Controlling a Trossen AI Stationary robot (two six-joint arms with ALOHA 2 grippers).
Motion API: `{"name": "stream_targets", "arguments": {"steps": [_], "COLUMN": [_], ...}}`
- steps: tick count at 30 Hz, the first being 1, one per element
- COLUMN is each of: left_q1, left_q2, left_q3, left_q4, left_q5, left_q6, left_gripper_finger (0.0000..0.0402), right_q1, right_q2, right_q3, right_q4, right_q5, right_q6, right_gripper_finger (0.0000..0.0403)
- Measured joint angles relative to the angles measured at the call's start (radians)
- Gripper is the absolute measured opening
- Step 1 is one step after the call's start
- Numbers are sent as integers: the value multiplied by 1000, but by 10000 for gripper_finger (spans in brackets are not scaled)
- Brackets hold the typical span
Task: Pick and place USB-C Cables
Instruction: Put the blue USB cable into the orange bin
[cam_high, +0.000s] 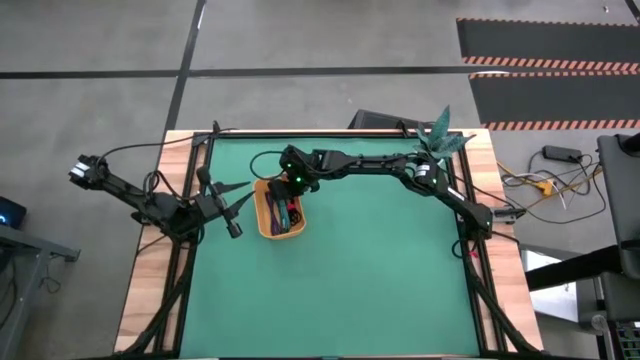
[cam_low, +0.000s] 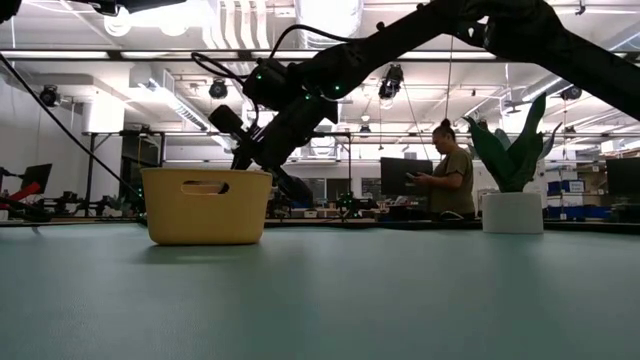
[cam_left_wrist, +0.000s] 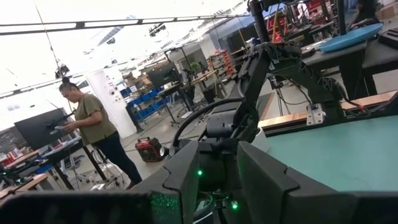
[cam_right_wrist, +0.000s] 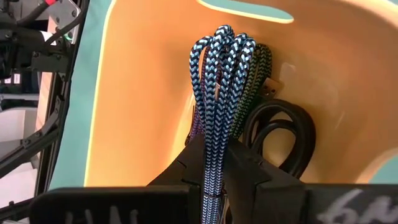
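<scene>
**Blue cable gripped inside the orange tray**

Green desk (cam_high: 360, 280), left to right: the left gripper (cam_high: 232, 200) waits at the desk's left edge; its fingers are partly parted. Beside it, the right gripper (cam_right_wrist: 214, 163) reaches into the orange tray (cam_high: 266, 222), fingers closed on the blue braided cable (cam_right_wrist: 219, 74). Green and black cables (cam_right_wrist: 283, 134) lie touching it, so lifting may snag them and drag them out.

Blue cable's (cam_right_wrist: 217, 99) lower end behind right gripper (cam_right_wrist: 214, 171)
</scene>
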Motion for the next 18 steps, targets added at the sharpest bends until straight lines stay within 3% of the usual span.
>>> {"name": "stream_targets", "arguments": {"steps": [8,18], "left_q1": [0,0], "left_q2": [0,0], "left_q3": [0,0], "left_q4": [0,0], "left_q5": [0,0], "left_q6": [0,0], "left_gripper_finger": [96,96], "right_q1": [0,0], "right_q2": [0,0], "right_q3": [0,0], "right_q4": [0,0], "right_q5": [0,0], "right_q6": [1,4], "right_gripper_finger": [32,83]}}
